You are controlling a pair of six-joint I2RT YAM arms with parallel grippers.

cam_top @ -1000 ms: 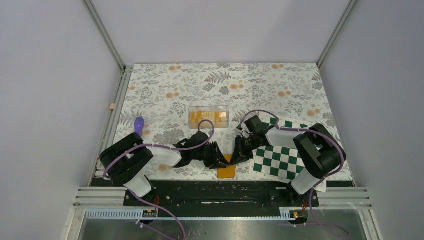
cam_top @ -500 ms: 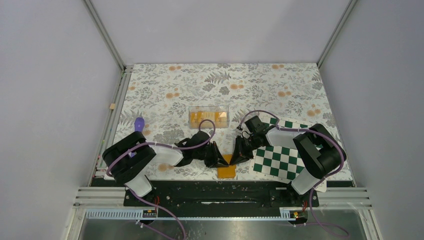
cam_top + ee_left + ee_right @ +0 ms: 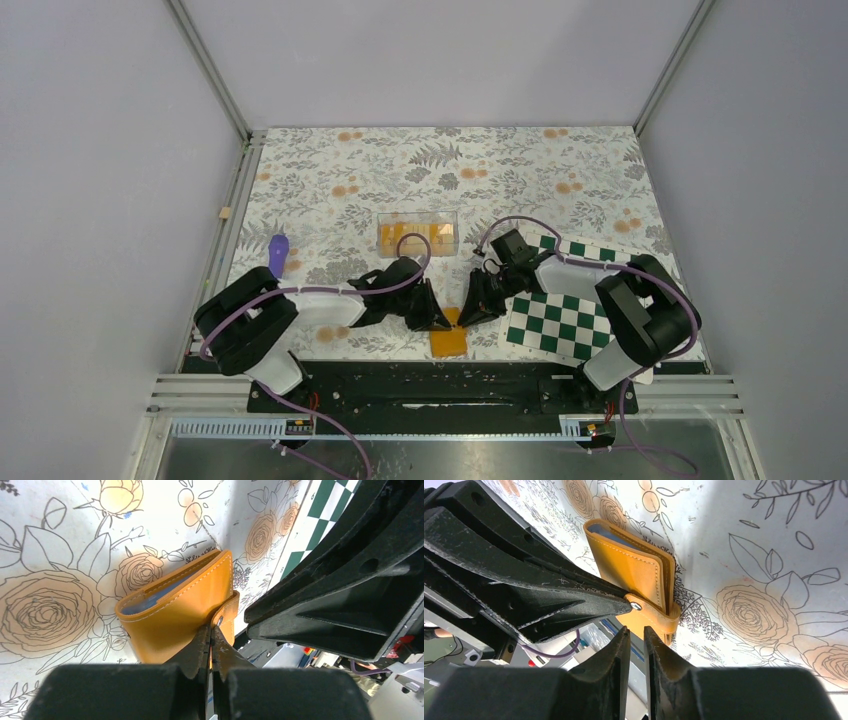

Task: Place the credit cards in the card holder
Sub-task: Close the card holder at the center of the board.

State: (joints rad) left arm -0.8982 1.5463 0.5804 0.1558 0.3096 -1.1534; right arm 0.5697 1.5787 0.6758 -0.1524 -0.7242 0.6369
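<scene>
Card holder, a small orange folding wallet w/ white stitching (image 3: pixel 175 610), lies closed on the floral-print table cover (image 3: pixel 520 170) at the near edge, between the two arms. Its light-blue inner pockets show only as a sliver at the open side.

The snap strap w/ metal stud (image 3: pixel 644 614) is wrapped over the cover. L gripper (image 3: pixel 210 630) has its fingers clamped together on that strap, right by the stud. R gripper (image 3: pixel 635 631) sits just beside the strap end. Its fingers are nearly together w/ a thin slit, and we see nothing held in it.

Credit cards, thin orange-yellow rectangles (image 3: pixel 410 236), sit in the clear plastic box (image 3: pixel 418 215), well apart from the holder and farther back. None are in the wallet yet, as far as we can see.

The green-and-white chequered board (image 3: pixel 555 322) lies under the R arm.

We judge the step to be unsnapping and opening the holder. To do it well:
- L should peel the strap away from the cover, not drag it along the table, or the whole wallet lifts and slides.
- R should press down on or pin the cover while L pulls.
- Keep the L pinch close to the stud so the force goes into the snap.
- The fingers are crowded, so watch for contact between the arms.
- Once it's open, lay it flat w/ pockets up before fetching cards.
</scene>
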